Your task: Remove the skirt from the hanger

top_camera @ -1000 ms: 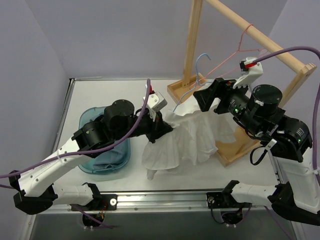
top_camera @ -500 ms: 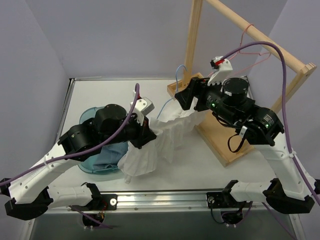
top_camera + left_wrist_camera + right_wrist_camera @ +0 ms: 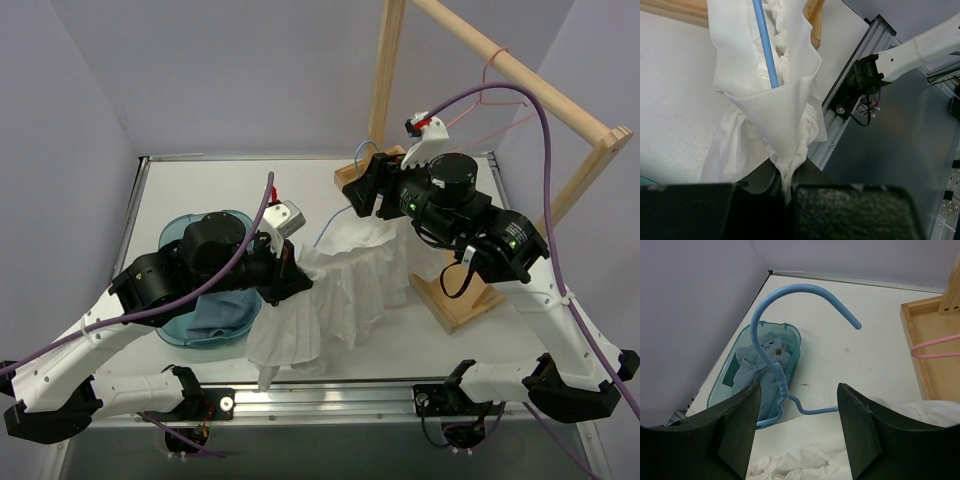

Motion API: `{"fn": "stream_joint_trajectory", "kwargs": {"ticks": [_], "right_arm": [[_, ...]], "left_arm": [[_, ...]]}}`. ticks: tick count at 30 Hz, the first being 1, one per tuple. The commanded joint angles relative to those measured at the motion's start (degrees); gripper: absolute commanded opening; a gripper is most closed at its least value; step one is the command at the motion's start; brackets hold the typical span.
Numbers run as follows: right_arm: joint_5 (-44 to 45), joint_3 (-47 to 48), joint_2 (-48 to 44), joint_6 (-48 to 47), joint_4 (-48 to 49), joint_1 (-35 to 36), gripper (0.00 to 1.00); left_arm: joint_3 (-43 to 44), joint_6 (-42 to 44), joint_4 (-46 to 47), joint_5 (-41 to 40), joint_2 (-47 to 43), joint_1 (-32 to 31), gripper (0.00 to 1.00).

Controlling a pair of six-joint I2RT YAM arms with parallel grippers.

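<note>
White crinkled fabric, the skirt (image 3: 345, 290), hangs in the air above the middle of the table (image 3: 200, 190) in the top view, its loose hem trailing toward 6 o'clock and its narrow waist drawn up toward 12 o'clock. The left gripper (image 3: 295, 270) comes in from 9 o'clock with its jaws pressed together on a fold of the waistband. The left wrist view shows that fold pinched between the fingers (image 3: 760, 187). The hanger (image 3: 765, 45) runs down inside the waistband. Its hook (image 3: 805, 287) stands clear of the cloth at 12 o'clock, and its twisted neck passes between the spread jaws of the right gripper (image 3: 799, 390), nearer the 9 o'clock finger. Whether it touches that finger cannot be told. At 8 o'clock a teal bin (image 3: 172, 240) holds blue denim (image 3: 215, 320). At 2 o'clock stands a wooden rack (image 3: 465, 305) with a pink hanger (image 3: 940, 355).
</note>
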Motion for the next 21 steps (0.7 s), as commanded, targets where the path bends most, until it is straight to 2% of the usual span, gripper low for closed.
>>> {"fn": "stream_joint_trajectory", "kwargs": {"ticks": [1,9,21], "right_arm": [[-0.8,-0.9,-1.1,-0.4,2.7,-0.1,0.57],[-1.1,-4.7,-3.7,0.3,4.8,-0.2,0.51],[-1.8,-7.9,-5.0,-0.5,5.3,-0.1,0.51]], "left_arm": [[1.6,-0.5,3.7,1.5,-0.7,0.4,0.02],[4.3,-0.5,3.2,3.3,1.0,0.9,0.02],[7.0,-2.9,4.4,7.9,3.2,2.2,0.02]]}}
